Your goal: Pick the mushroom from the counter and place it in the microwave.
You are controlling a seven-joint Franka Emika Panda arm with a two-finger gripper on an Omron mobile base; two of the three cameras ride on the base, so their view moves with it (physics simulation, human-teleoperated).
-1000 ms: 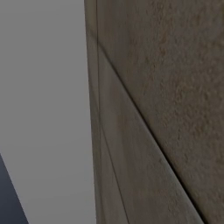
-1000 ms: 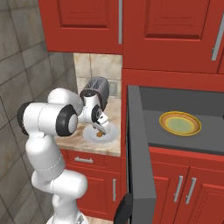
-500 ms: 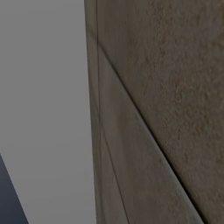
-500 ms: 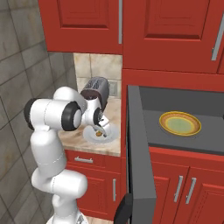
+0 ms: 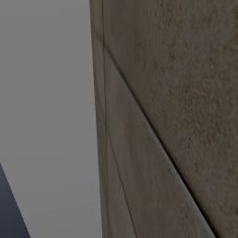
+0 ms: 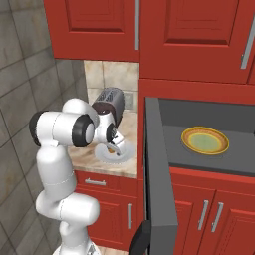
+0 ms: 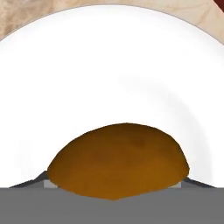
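Observation:
The brown-orange mushroom (image 7: 117, 162) lies on a white plate (image 7: 109, 70), and its rounded cap bulges up close to the hand camera. My gripper (image 7: 116, 184) is down over it and open, one dark fingertip (image 7: 36, 180) at each side of the cap. From the right base view the gripper (image 6: 116, 149) sits low on the plate (image 6: 105, 155), which rests on the beige counter (image 6: 89, 158). The microwave (image 6: 209, 114) stands open to the right, its dark door (image 6: 160, 189) swung out toward me.
A yellow plate (image 6: 205, 140) lies inside the microwave. A dark, silver-topped toaster (image 6: 110, 102) stands behind the white plate. Red cabinets (image 6: 149, 30) hang overhead. A grey tiled wall (image 6: 25, 89) closes the left side, and a brown wall surface (image 5: 176, 116) sits close in the left base view.
The hand has dropped lower onto the white plate, and the arm's elbow has shifted a little to the right. The microwave and plates have not moved.

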